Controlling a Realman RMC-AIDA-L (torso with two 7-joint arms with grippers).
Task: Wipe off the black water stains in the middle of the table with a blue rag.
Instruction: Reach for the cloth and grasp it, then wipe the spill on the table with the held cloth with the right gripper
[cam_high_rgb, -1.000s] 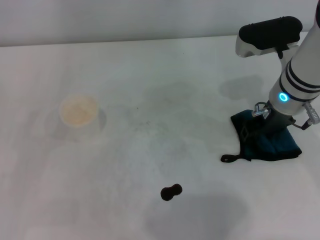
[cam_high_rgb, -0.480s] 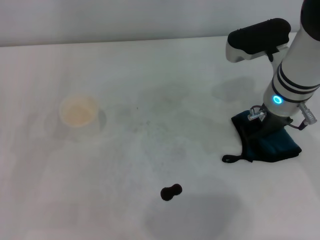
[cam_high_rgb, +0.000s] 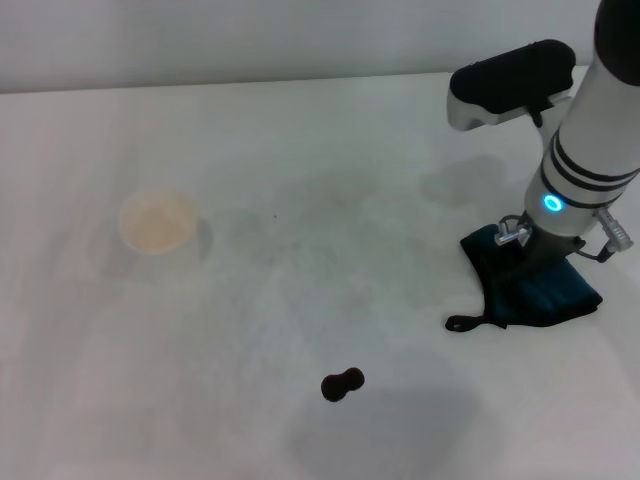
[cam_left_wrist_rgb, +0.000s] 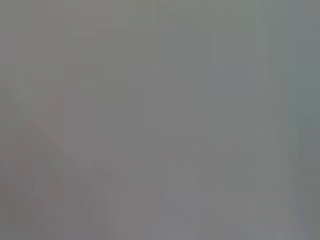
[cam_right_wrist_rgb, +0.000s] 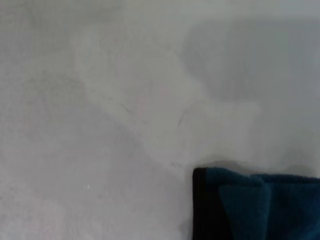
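Note:
The black water stain (cam_high_rgb: 343, 384), a small two-lobed blot, lies on the white table (cam_high_rgb: 300, 150) near the front middle. The blue rag (cam_high_rgb: 530, 290) lies bunched at the right, its black loop trailing toward the stain. My right gripper (cam_high_rgb: 540, 258) is down on top of the rag, well to the right of the stain and farther back. The right wrist view shows a corner of the rag (cam_right_wrist_rgb: 260, 210) on bare table. My left arm is out of view, and its wrist view shows only flat grey.
A white paper cup (cam_high_rgb: 156, 222) stands at the left of the table. A tiny dark speck (cam_high_rgb: 275, 215) lies near the middle. Faint grey smudges mark the tabletop between the rag and the stain.
My right arm has leaned a little to the left over the rag. The rag's loop and near edge have shifted slightly. The stain and the cup have not moved.

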